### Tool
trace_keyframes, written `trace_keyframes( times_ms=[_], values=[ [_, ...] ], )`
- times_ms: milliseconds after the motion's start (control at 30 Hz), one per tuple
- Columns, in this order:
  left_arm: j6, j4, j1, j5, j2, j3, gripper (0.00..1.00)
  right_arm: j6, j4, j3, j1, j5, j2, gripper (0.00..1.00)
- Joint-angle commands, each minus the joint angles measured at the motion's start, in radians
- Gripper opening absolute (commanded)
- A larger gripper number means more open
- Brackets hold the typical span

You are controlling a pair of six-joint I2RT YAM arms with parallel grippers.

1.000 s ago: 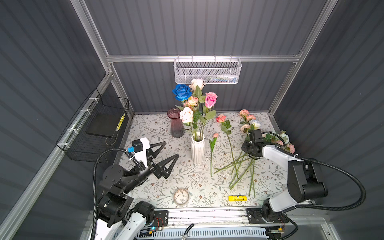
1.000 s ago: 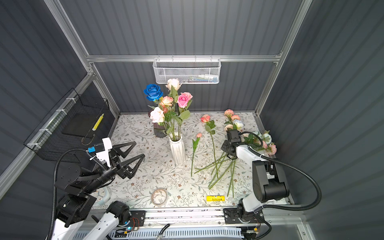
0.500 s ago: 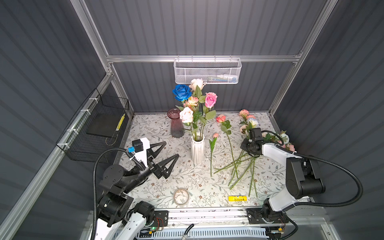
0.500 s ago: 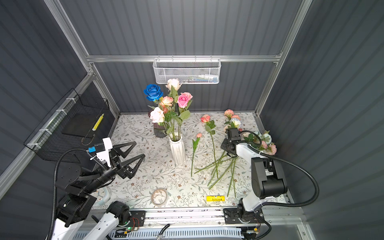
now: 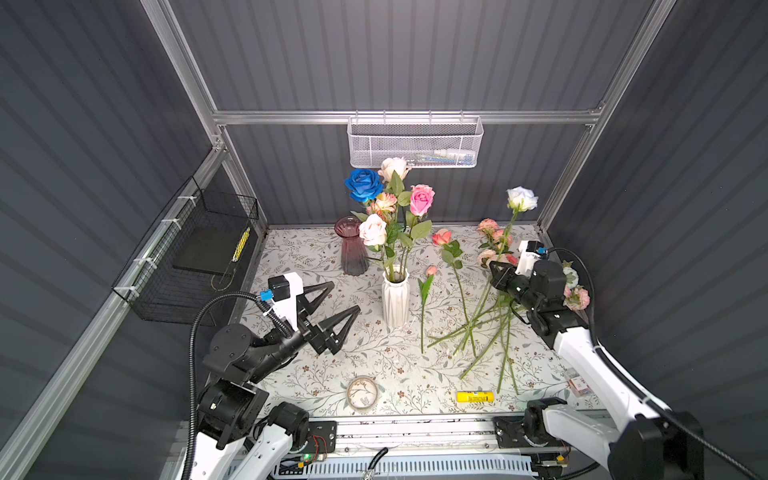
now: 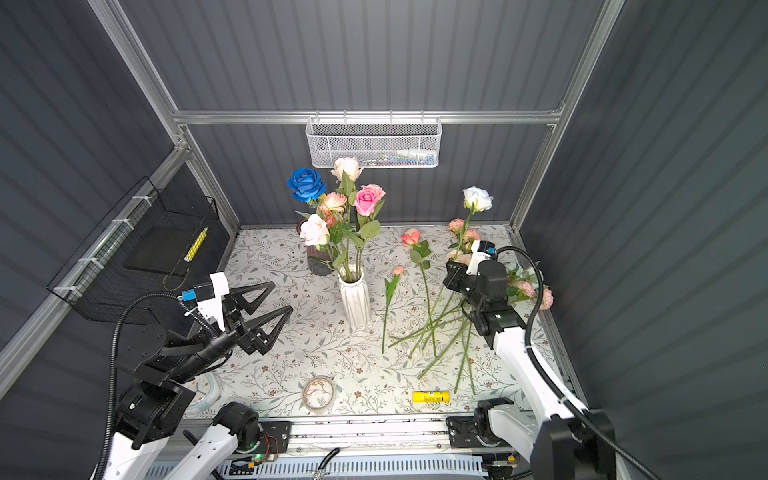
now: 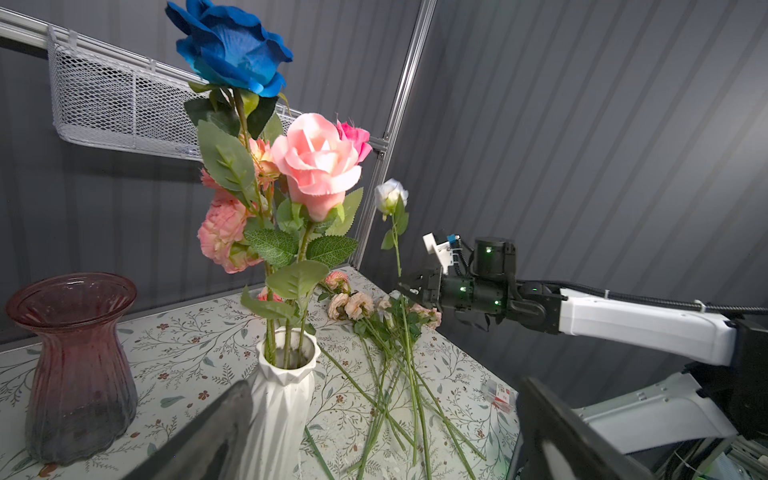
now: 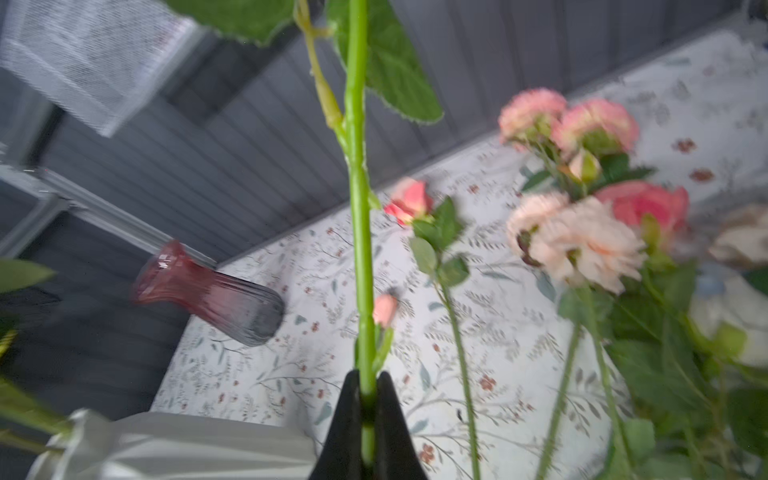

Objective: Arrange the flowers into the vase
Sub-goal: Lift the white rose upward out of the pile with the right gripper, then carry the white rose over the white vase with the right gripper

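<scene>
Now, in both top views your right arm stretches forward over the loose flowers (image 5: 487, 225), with the right gripper (image 5: 496, 270) clamped on the pale rose (image 5: 521, 198), its bloom raised upright. Your left gripper (image 5: 344, 297) hovers spread wide, left of the vase (image 5: 395, 299). Left wrist view: the right forearm is level above the table (image 7: 187, 332). Right wrist view: the fingers (image 8: 345, 415) pinch the stem (image 8: 359, 249).

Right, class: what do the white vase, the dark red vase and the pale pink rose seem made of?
White vase: probably ceramic, opaque, matte, sharply faceted. Dark red vase: tinted glass, translucent, glossy, ribbed. Pale pink rose: likely fabric, with softly curled petal edges.
</scene>
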Motion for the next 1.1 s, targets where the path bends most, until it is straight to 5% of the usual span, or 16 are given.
trace_keyframes(
  times_ms=[0, 233, 500, 1067],
  values=[
    [0.022, -0.004, -0.002, 0.001, 0.006, 0.041, 1.00, -0.052, 0.067, 0.032, 0.066, -0.069, -0.103, 0.00],
    [0.027, -0.009, -0.002, -0.007, 0.013, 0.055, 1.00, -0.199, 0.038, 0.205, 0.307, -0.058, -0.181, 0.00],
    [0.022, -0.010, -0.001, -0.010, 0.023, 0.073, 1.00, -0.331, 0.163, 0.451, 0.517, -0.078, -0.047, 0.00],
    [0.003, -0.010, -0.001, -0.006, 0.046, 0.109, 1.00, -0.514, 0.399, 0.722, 0.589, 0.053, 0.377, 0.00]
  ],
)
